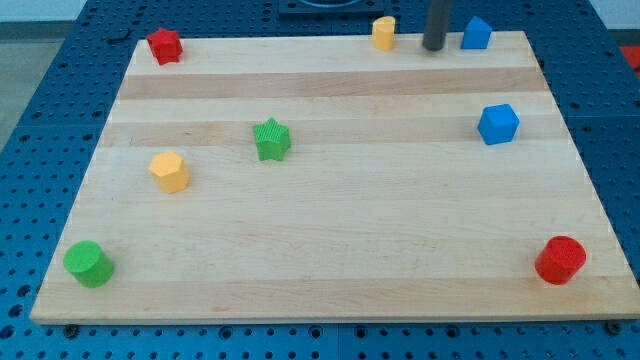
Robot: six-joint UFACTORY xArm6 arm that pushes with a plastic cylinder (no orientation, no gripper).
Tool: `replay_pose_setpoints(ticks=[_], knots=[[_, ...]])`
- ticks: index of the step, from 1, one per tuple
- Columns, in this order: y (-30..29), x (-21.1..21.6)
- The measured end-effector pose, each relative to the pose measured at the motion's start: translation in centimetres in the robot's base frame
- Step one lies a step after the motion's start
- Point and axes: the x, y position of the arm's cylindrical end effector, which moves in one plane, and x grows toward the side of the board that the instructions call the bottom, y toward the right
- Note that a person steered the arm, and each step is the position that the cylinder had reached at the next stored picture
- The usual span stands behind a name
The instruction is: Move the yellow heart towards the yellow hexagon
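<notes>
Inventory from my remote station, nearest row first.

Near edge of the bench point(320, 280) (a pale wooden board on a blue perforated base): green cylinder point(88, 263) at the view's bottom left; red cylinder point(560, 260) at the view's bottom right. The two are well apart.

Middle band: yellow hexagon point(169, 171) towards the view's left; green star point(271, 139) just up and to the right of it, not touching; blue cube point(498, 124) far over on the view's right.

Far edge: red block point(164, 45) at the top left corner, shape hard to make out; yellow heart point(384, 32) near the top centre, sitting at the board's far rim; blue block point(476, 33) to the right of that, shape unclear.

My tip point(433, 47) stands between the yellow heart and the blue block, near both but apart from each, on the heart's right side. The rig carries no gripper, only the dark rod, so nothing is grasped. The heart lies well apart from the hexagon, diagonally across the board.
</notes>
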Motion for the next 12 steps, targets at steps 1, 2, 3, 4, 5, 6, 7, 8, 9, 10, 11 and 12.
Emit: replay_pose_setpoints(ticks=[1,2,3,4,5,6,7,8,9,10,11,12], knots=[[1.3,-1.2],[-0.5,-1.1],[-10.3,2.7],[-14.3,12.7],[-13.3,17.0],[-8.4,14.2],[-5.4,9.4],[-4.4,4.5],[-4.8,0.8],[-5.9,-1.2],[-10.9,-1.0],[-19.7,-1.0]])
